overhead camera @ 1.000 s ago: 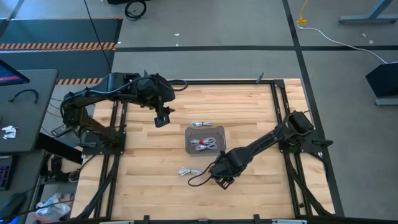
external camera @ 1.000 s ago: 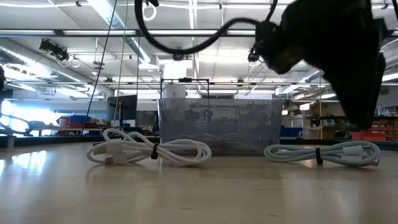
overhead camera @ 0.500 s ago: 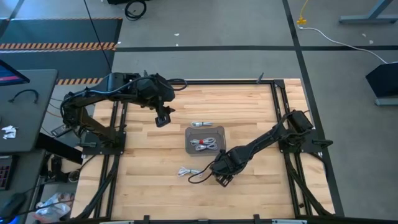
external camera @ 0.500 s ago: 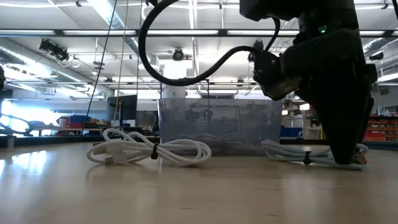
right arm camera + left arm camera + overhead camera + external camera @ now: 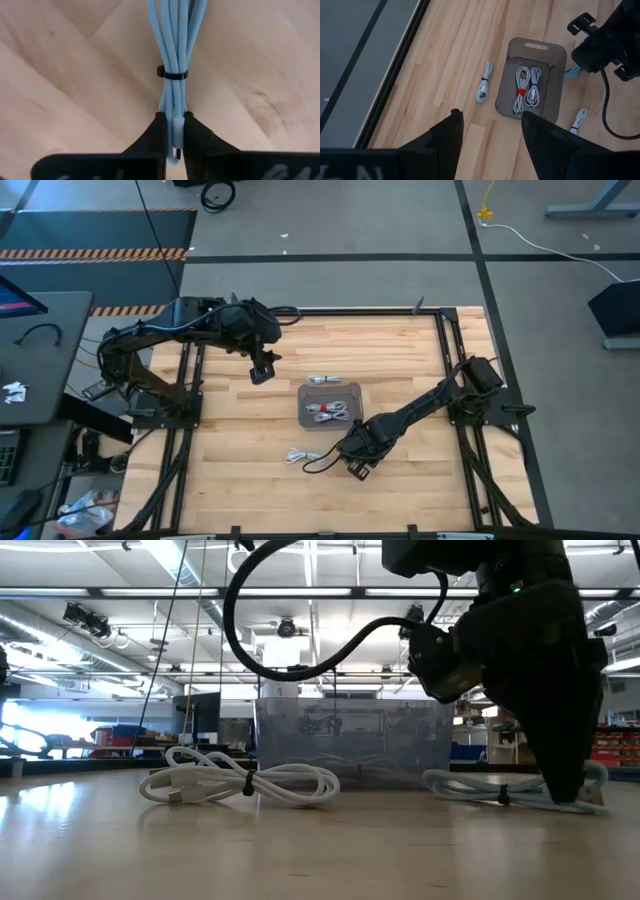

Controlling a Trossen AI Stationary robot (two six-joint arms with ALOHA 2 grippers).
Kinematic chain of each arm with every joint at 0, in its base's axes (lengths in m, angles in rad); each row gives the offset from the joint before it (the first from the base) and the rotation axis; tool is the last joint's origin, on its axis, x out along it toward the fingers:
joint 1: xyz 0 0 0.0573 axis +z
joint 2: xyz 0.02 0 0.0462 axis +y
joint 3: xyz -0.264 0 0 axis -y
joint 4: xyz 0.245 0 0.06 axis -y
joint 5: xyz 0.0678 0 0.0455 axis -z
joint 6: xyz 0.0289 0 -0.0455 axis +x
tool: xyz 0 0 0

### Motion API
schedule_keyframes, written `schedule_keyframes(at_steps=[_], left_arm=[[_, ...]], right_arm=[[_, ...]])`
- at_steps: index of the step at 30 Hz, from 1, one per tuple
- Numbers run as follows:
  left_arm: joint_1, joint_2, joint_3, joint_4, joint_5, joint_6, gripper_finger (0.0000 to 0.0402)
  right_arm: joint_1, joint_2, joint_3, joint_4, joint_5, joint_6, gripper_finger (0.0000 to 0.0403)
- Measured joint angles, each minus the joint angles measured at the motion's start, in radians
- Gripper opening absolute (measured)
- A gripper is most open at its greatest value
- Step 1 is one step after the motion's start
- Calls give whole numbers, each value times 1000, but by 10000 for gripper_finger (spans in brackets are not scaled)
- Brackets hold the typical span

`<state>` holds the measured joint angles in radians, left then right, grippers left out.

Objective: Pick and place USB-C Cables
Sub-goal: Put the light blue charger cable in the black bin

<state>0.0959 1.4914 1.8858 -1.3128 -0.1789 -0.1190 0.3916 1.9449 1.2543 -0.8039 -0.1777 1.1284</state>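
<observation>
A light-blue USB-C cable bundle (image 5: 172,50) with a black tie lies on the wooden table near its front edge. My right gripper (image 5: 174,120) stands over one end of it and is shut on it, which the low view also shows (image 5: 565,795). The grey tray (image 5: 312,416) holds two cable bundles (image 5: 526,89), one with a red tie. Another bundle (image 5: 322,379) lies just beyond the tray. A white one (image 5: 240,783) lies near the front. My left gripper (image 5: 262,370) hangs open at the far left, above the table. My right gripper pinches the light-blue bundle at one end, where a white connector (image 5: 174,131) sits between the two fingers. The fingers come from above, pointing down, one on each long side of the bundle. The rest of the bundle (image 5: 480,787) lies flat on the table.
The tray's clear wall (image 5: 355,740) stands just behind the held cable. The right arm's black cable (image 5: 318,465) loops over the table beside the white bundle. A black frame (image 5: 445,360) edges the table. Bare wood lies at the near left and the far right.
My right gripper has gone down to the table onto the end of the light-blue cable. The bundle has stayed lying on the table.
</observation>
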Motion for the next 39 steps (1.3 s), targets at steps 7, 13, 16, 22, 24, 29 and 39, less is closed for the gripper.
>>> schedule_keyframes(at_steps=[7,13,16,22,24,29,39], left_arm=[[0,0,0,-1,0,1,206],[0,0,0,-5,0,2,206],[0,0,0,-11,0,2,206],[0,0,0,-18,0,1,206],[0,0,0,-18,0,0,206],[0,0,0,-19,0,-6,206],[0,0,0,-19,0,-26,206]], right_arm=[[1,-35,97,-58,-40,-80,33],[-10,-163,284,-201,101,-148,33],[-40,-232,374,-292,199,-195,33],[-183,-290,447,-371,230,-444,33],[-243,-282,447,-372,194,-556,33],[-368,-229,446,-351,87,-822,33],[-470,-53,446,-321,-126,-1198,33]])
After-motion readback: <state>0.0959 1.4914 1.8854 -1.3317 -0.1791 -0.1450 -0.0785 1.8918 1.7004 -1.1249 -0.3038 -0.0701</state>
